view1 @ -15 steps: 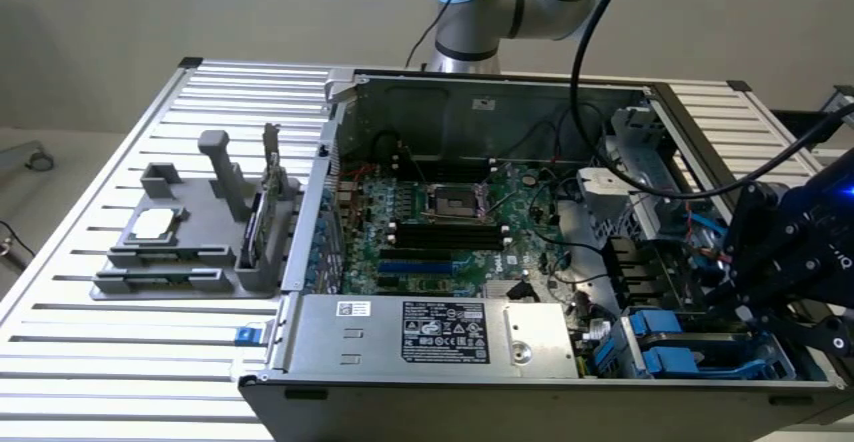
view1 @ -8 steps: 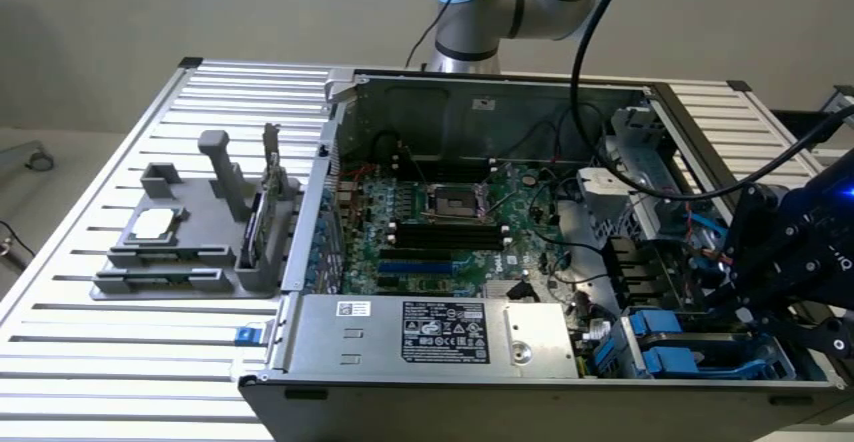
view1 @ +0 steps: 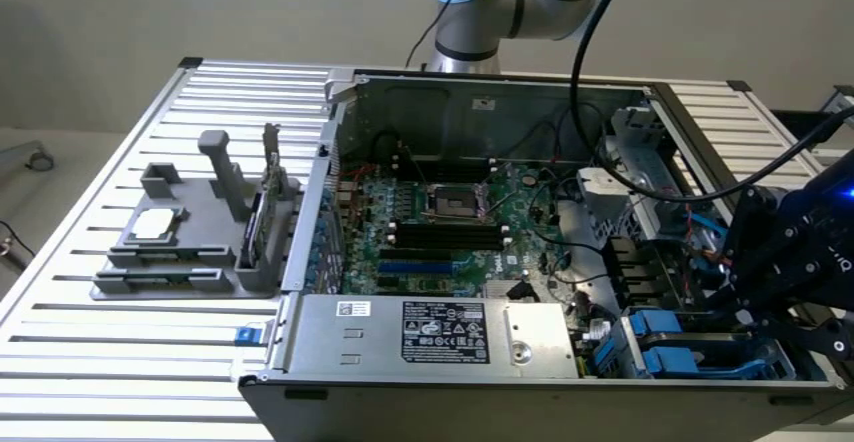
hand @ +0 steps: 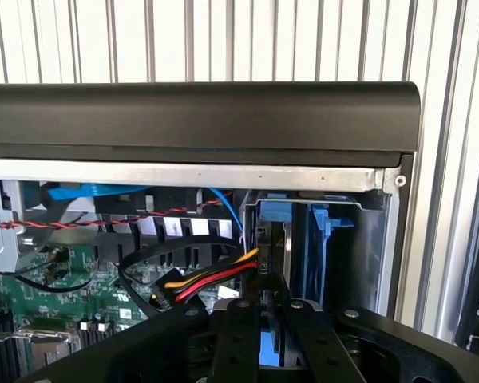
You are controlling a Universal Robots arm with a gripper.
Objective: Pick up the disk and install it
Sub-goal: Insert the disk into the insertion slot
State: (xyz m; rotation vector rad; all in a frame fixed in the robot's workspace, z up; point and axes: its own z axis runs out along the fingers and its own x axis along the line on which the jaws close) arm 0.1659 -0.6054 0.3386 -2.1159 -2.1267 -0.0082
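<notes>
Deep inside the computer case (view1: 467, 212), at its drive bay corner, the gripper (hand: 263, 331) has its fingers (hand: 233, 339) clamped on the disk (hand: 273, 263), held edge-on so it lines up with the blue-railed slot (hand: 323, 247).

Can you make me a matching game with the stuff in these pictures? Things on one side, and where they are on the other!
Things:
1. disk
2. gripper
3. grey holder
4. power supply box

Places:
A. on the slatted table, on the exterior view's left
B. standing on edge in the blue bay in the case corner
C. along the case's near edge, with a white label
D. above the drive bay, fingers around the disk

Pairs: 1-B, 2-D, 3-A, 4-C
</notes>
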